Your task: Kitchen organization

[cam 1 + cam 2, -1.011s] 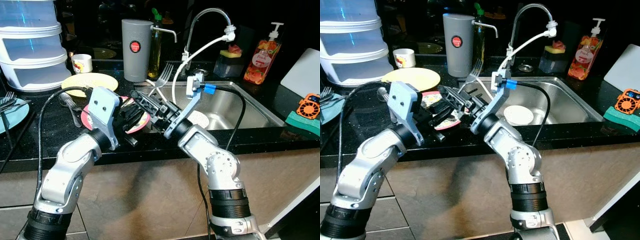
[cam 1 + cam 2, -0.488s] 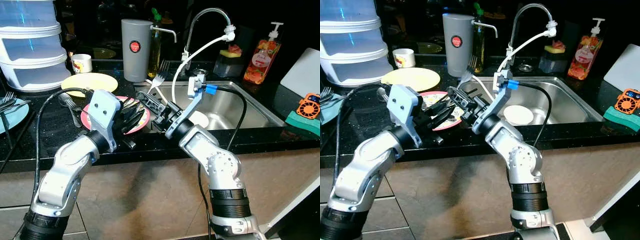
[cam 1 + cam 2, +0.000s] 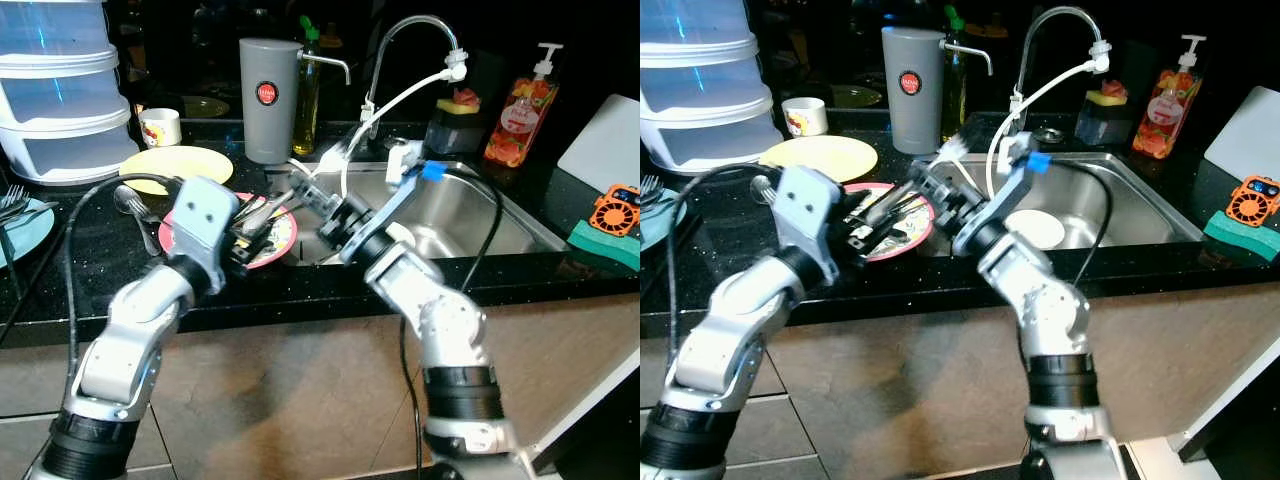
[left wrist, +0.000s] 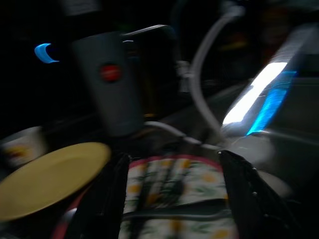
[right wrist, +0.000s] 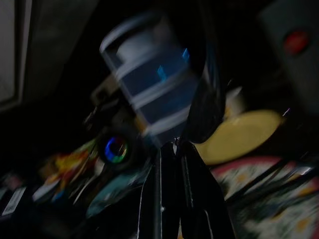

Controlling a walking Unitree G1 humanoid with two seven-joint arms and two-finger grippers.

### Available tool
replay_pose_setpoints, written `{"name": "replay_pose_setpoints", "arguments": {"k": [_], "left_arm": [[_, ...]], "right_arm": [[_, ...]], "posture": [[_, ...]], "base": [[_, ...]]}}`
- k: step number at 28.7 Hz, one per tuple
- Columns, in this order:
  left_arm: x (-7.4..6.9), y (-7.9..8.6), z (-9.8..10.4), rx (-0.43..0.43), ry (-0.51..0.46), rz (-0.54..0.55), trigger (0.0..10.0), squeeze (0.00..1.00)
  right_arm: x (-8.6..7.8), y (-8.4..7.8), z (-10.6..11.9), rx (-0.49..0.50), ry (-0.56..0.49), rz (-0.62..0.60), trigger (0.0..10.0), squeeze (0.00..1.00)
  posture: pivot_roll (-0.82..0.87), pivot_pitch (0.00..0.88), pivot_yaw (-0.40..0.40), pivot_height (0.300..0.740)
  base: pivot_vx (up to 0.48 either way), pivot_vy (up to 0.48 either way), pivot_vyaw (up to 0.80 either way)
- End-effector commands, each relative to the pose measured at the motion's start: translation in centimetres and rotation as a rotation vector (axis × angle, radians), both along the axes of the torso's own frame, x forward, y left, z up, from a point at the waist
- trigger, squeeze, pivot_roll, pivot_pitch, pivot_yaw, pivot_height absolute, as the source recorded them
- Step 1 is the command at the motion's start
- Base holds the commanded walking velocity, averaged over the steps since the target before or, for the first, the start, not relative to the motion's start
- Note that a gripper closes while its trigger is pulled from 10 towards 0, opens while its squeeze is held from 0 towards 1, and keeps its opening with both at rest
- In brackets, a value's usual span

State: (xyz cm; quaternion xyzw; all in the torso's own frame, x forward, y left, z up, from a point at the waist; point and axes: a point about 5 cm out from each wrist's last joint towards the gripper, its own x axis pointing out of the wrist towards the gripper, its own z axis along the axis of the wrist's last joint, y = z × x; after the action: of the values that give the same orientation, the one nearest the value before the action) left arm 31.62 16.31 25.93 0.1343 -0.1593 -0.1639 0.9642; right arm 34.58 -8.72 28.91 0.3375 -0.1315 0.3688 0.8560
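- Dishware sits gathered on the dark bench point(image 3: 60, 270) left of the sink point(image 3: 480, 215): a red-rimmed patterned plate point(image 3: 272, 238) lies flat just in front of a yellow plate point(image 3: 170, 165), probably so both can be stacked or carried to the basin.
- The left gripper point(image 3: 250, 225) hovers low over the patterned plate; its wrist view shows its jaws spread wide with the plate between them and nothing gripped, which reads as lining up on the rim.
- The right gripper point(image 3: 930, 185) reaches across from the sink side with a fork point(image 3: 335, 152) rising from its jaws; these are closed on the fork handle, likely to keep the cutlery clear of the plate.
- A small white dish point(image 3: 1035, 228) already rests in the sink, suggesting that is where the crockery goes.
- Grey canister point(image 3: 264, 100) and soap bottle point(image 3: 510, 120) stand behind, apart from the work.
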Motion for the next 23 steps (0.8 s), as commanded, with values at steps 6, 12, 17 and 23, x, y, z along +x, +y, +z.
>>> {"name": "replay_pose_setpoints", "arguments": {"k": [6,12,17,23], "left_arm": [[0.4,2.0,0.2,-0.062,0.003,0.111,10.0,0.0],[1.1,1.1,0.2,-0.045,0.009,0.081,10.0,0.0],[1.6,-0.8,0.4,-0.04,0.038,-0.019,10.0,0.0],[2.1,-2.7,0.1,-0.027,0.119,-0.164,10.0,0.0]], "right_arm": [[1.7,-3.6,-0.5,-0.144,-0.039,-0.252,0.0,0.0],[2.9,-4.6,-1.9,-0.325,-0.038,-0.391,0.0,0.0],[3.8,-5.0,-2.5,-0.405,-0.064,-0.445,0.0,0.0],[4.6,-3.8,-3.8,-0.539,-0.104,-0.411,0.1,0.0]], "posture": [[0.03,0.0,-0.052,0.74],[0.04,0.004,-0.05,0.74],[0.04,0.012,-0.053,0.74],[0.06,0.02,-0.058,0.74]], "base": [[0.0,0.0,0.0],[0.0,0.0,0.0],[0.0,0.0,0.0],[0.0,0.0,0.0]]}}
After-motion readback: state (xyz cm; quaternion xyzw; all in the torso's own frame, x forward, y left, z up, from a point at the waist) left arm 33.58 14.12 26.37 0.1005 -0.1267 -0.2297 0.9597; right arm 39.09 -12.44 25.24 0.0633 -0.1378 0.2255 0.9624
